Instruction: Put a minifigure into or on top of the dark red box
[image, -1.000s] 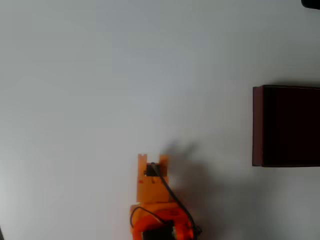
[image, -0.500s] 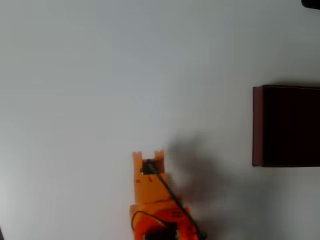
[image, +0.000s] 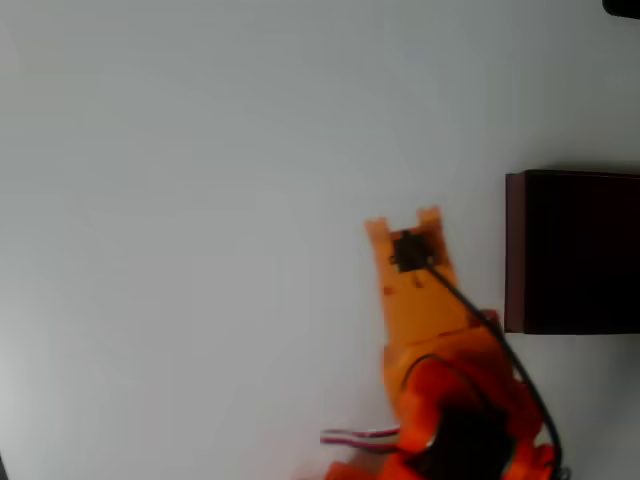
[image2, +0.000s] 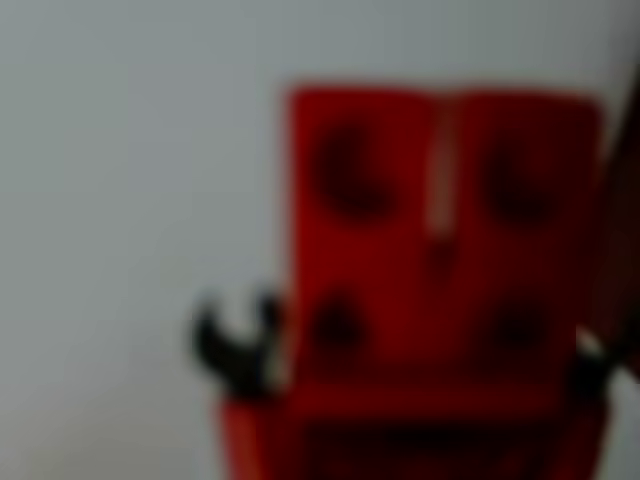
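Note:
The minifigure (image2: 440, 270) looms large and blurred in the wrist view: bright red blocky legs seen from the underside, with black hands at both sides. It hangs close to the camera over the pale table, held by the gripper. In the overhead view the orange gripper (image: 402, 222) points up the picture, just left of the dark red box (image: 572, 250), and it covers the figure from above. The box has maroon walls and a near-black inside, and it runs off the right edge.
The white table (image: 200, 200) stretches bare to the left and above the arm. A black cable (image: 470, 300) runs down the arm's back. A dark object (image: 622, 6) sits in the top right corner.
The arm has swung from the lower middle up and to the right, close to the box's left wall, and it looks larger, so it stands higher.

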